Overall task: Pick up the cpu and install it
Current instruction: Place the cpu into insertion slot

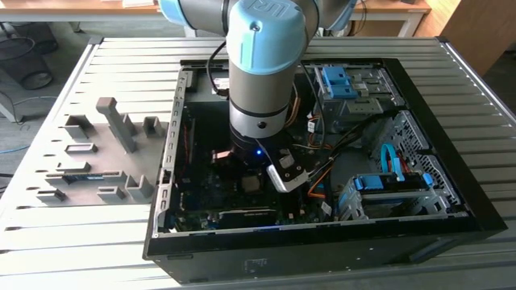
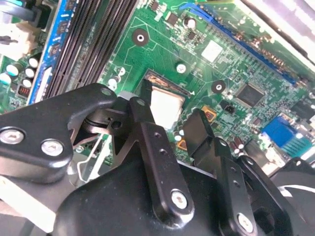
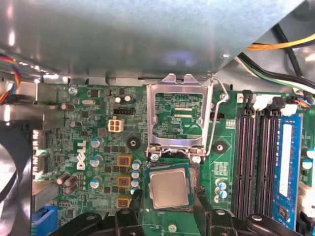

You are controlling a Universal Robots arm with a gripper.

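Slatted metal table (image 1: 121, 60) with open computer case (image 1: 322, 257) and grey fixture blocks (image 1: 121, 128)

A ribbed metal worktable (image 1: 121, 60) takes up the middle of a workshop; wood-topped desks (image 1: 72, 9) on white legs (image 1: 407, 21) line the far side at 12 o'clock, a wooden panel (image 1: 475, 30) stands at 2 o'clock, and grey floor (image 1: 16, 145) with dark clutter (image 1: 32, 75) shows at 10 o'clock, under soft, even light

The computer case (image 1: 322, 248) is set on the table (image 1: 96, 257), with the fixture blocks (image 1: 105, 157) laid out at the exterior view's left of it. Inside the case, the cpu (image 3: 170, 189) is seated on the motherboard (image 3: 88, 128), flanked by the spread fingers of the gripper (image 3: 168, 199).
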